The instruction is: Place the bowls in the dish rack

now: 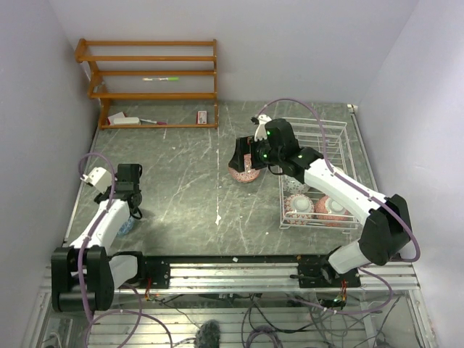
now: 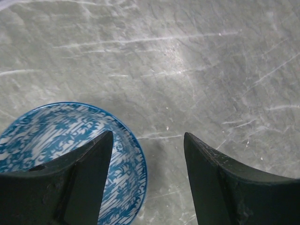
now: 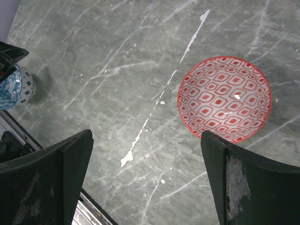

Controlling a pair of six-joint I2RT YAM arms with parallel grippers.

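A blue-patterned bowl (image 2: 51, 140) sits on the table at the left (image 1: 127, 225). My left gripper (image 2: 148, 136) is open and low over it, left finger above the bowl's inside, right finger outside the rim; in the top view the gripper (image 1: 135, 209) is just above the bowl. A red-patterned bowl (image 3: 224, 98) stands mid-table (image 1: 244, 174). My right gripper (image 3: 146, 135) is open and empty above the table, the red bowl by its right finger (image 3: 234, 178). The white wire dish rack (image 1: 341, 130) at right holds four bowls (image 1: 299, 207).
An orange-brown wooden shelf unit (image 1: 152, 72) stands at the back left with small items on it. The metal rail (image 1: 232, 272) runs along the table's near edge. The blue bowl also shows at the right wrist view's left edge (image 3: 10, 89).
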